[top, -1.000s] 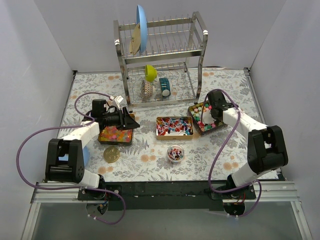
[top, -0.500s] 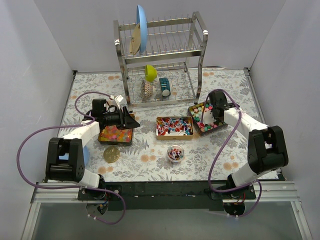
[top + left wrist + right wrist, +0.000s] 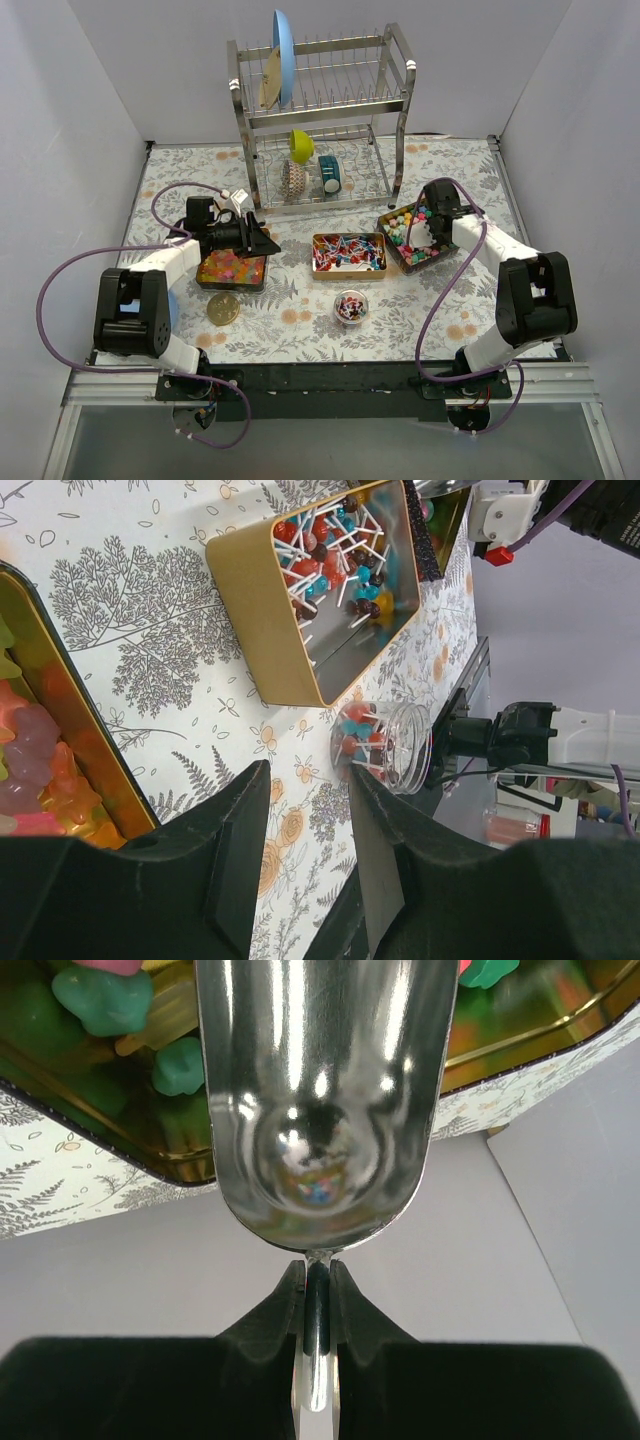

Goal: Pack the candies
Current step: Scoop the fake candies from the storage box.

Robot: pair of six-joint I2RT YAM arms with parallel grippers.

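Note:
Orange-yellow-pink gummies (image 3: 233,268) fill the left tin. Stick candies in red, blue and white (image 3: 347,250) fill the middle tin, and coloured star-shaped candies fill the right tin. A small clear jar (image 3: 350,307) holds a few candies. My left gripper (image 3: 264,243) is open and empty, hovering over the gummy tin's right end. Its wrist view shows the gummies (image 3: 30,750), the middle tin (image 3: 260,620) and the jar (image 3: 385,745). My right gripper (image 3: 317,1280) is shut on the handle of a metal scoop (image 3: 325,1100) whose bowl is over the right tin (image 3: 520,1035).
A flat gold disc (image 3: 223,309) lies in front of the gummy tin. A metal dish rack (image 3: 320,110) stands at the back with a blue plate, a yellow-green cup and a teal roll. White walls close in the table on three sides.
My right gripper has shifted a little to the right and back with the scoop over the right tin. The left gripper has barely moved.

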